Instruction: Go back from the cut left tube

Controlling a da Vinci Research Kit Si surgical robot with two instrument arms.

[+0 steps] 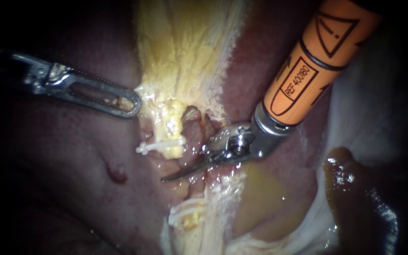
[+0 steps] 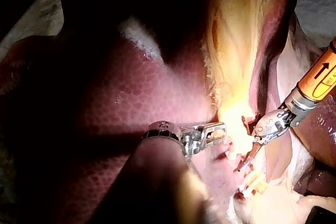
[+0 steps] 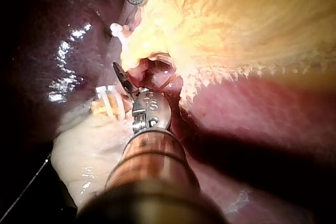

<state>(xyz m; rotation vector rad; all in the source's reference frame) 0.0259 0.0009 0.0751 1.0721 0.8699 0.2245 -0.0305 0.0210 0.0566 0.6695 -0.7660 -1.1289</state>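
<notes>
A: Left tube (image 1: 173, 134) cut?
B: Looks cut in two. One end has a clip (image 1: 159, 146), the other end has more clips (image 1: 185, 215).
A: & the right instrument (image 1: 171, 177)?
B: Jaws shut, empty, lying in the gap btw the ends. Not backed off yet.
A: Left instrument (image 1: 131, 101)?
B: Jaws pinch yellow tissue (image 1: 185, 56) beside the tube.

Orange right instrument (image 1: 179, 174) — white clip (image 1: 159, 146), maroon liver (image 1: 62, 156).
</notes>
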